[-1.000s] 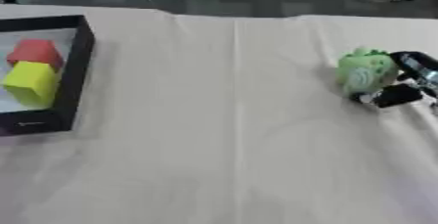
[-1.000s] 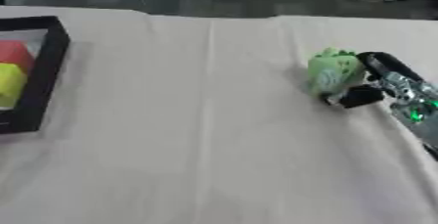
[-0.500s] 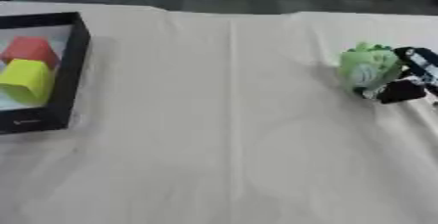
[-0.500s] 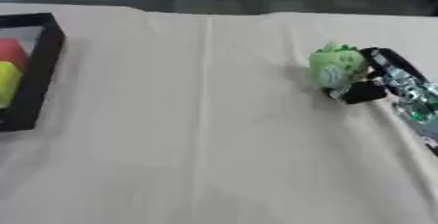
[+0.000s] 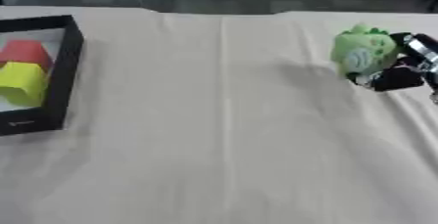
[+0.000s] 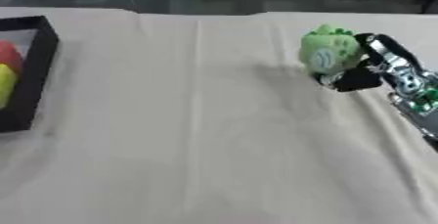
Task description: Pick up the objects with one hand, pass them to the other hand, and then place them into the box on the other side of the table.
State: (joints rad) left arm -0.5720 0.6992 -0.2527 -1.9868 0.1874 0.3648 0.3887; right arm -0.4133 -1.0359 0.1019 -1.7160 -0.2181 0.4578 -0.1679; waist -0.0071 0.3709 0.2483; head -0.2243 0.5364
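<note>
Cloth-covered table (image 5: 222, 145); black box (image 5: 61, 78) far left.

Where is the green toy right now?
The green toy is on the right side of the table, held in the robot's right hand, far from the black box on the left.

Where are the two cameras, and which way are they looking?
Left eye view: sits in the robot's head, looks down at the table; part of the black box with a red block and a yellow block shows, and only the right hand at the edge.
Right eye view: same head, looking down too; more of the right hand and arm shows, and the box is cut off more.
Both share the green toy with the right hand's fingers curled round it.
</note>
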